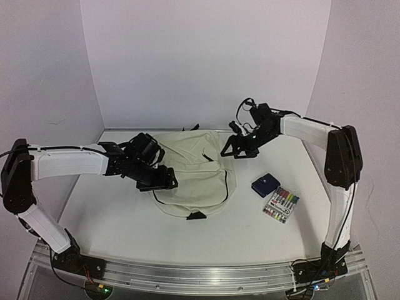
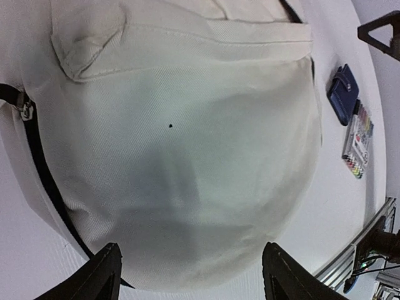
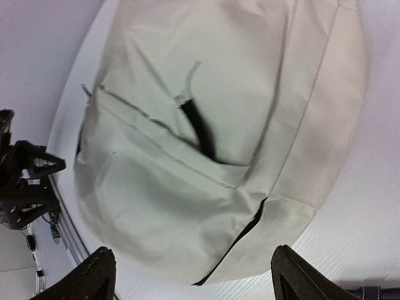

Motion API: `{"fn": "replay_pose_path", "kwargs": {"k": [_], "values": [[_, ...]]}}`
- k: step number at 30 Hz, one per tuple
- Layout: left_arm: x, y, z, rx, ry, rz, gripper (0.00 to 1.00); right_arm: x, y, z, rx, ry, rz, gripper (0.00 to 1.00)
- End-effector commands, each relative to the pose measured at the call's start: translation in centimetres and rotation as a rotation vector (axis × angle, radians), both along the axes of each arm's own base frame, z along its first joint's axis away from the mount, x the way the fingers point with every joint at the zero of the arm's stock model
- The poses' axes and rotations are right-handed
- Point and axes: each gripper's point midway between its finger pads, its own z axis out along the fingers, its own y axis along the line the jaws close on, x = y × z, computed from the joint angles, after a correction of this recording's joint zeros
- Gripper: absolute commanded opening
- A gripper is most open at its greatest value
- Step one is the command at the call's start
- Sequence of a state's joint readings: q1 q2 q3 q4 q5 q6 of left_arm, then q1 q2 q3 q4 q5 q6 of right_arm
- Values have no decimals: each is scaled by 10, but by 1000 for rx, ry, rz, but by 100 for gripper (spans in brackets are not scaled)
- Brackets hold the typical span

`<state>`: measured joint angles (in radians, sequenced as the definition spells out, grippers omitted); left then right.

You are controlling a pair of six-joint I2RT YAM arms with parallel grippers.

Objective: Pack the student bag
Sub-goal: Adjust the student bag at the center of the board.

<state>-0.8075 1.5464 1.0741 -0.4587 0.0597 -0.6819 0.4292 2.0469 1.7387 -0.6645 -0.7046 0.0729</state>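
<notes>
our left gripper (image 2: 191, 251) and right gripper (image 3: 192, 251) hang spread, empty, above the student bag (image 1: 195, 174); grabbing slack fabric, we may drag it, not open it.

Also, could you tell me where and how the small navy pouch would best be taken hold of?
Probably across the navy pouch's shorter width, coming straight down from above. It lies flat on the table, so no side offers an edge to slip under, and the marker pack sits close at its near corner. The open right gripper is the nearer one.
</notes>
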Motion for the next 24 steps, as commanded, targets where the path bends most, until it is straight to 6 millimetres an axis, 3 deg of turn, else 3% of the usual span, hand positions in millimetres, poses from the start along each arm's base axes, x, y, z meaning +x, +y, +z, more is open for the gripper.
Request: {"fn": "replay_pose_path", "kwargs": {"k": [1,3,7,9,13,16,20,21,22,23,24], "values": [[6,-21,-5,-18,13,-17,78,18,-1,-63,-141,53,-69,87],[3,-26,-16,-24,41,-27,78,17,5,-78,-121,92,-59,86],[1,-27,-30,-17,79,-12,78,1,17,-99,-41,226,-52,67],[0,-25,-33,-8,83,-9,77,-9,23,-100,28,292,-74,50],[4,-13,-37,36,81,25,76,-32,32,-90,140,313,-105,1],[14,4,-42,70,98,76,74,-67,43,-85,157,313,-50,0],[31,28,-46,65,117,147,73,-132,67,-78,150,300,85,1],[37,33,-46,51,120,156,73,-150,76,-73,153,286,135,11],[44,39,-47,41,123,165,73,-169,87,-65,163,270,193,32],[49,46,-48,47,124,178,73,-184,95,-54,179,255,243,46],[55,51,-47,63,112,181,72,-192,101,-44,200,245,278,54]]}}
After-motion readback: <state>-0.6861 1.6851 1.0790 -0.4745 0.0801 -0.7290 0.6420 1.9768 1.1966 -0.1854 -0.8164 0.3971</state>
